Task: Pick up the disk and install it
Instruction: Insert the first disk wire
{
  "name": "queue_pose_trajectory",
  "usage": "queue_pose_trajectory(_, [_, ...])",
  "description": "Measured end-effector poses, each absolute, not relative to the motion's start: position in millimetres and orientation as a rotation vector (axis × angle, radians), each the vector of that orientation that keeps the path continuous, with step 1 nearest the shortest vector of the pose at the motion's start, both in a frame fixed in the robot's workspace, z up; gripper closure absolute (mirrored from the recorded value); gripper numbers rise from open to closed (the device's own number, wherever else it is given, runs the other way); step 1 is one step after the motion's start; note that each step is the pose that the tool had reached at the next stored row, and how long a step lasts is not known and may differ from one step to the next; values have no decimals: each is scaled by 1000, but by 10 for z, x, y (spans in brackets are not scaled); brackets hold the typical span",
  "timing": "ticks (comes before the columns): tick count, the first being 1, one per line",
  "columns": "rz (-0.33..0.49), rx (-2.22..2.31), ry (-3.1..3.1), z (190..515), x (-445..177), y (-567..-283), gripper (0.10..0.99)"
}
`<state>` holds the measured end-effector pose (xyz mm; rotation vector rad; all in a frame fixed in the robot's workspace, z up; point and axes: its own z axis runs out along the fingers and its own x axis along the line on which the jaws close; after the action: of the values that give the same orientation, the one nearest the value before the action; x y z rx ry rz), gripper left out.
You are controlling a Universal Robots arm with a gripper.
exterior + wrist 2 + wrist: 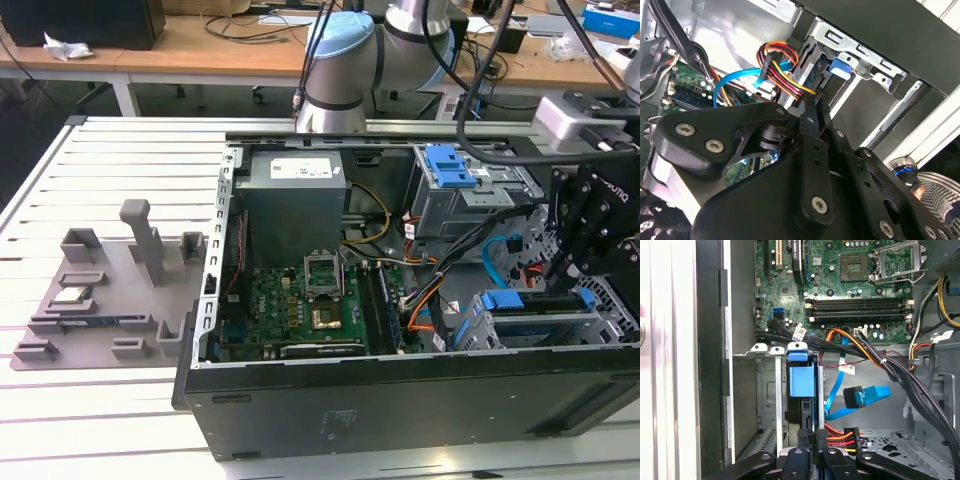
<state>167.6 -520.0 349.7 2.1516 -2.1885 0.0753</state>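
In the first wrist view the gripper (809, 440) has its fingers drawn close together, pinching the end of the disk (802, 385); the disk stands on edge with its blue carrier rail facing the camera, slotted into the grey drive cage (771, 390) beside the case wall; just past it a blue data cable (860, 399) and a bundle of orange, yellow and black power wires (847, 342) cross the bay; farther on lie the motherboard (840, 270) and its memory slots (857, 307); in the exterior view the gripper (588, 250) hangs over the cage (545, 315) at the open computer case's (400, 400) end on the exterior view's right; well apart, on the exterior view's left, a grey fixture tray (110, 290) sits on the slatted table (60, 190).
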Motion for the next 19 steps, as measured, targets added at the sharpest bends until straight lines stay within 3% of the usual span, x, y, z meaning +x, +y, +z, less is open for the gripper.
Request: queue_pose_trajectory(19, [74,2157,-2184,3414,1714,-5197,922])
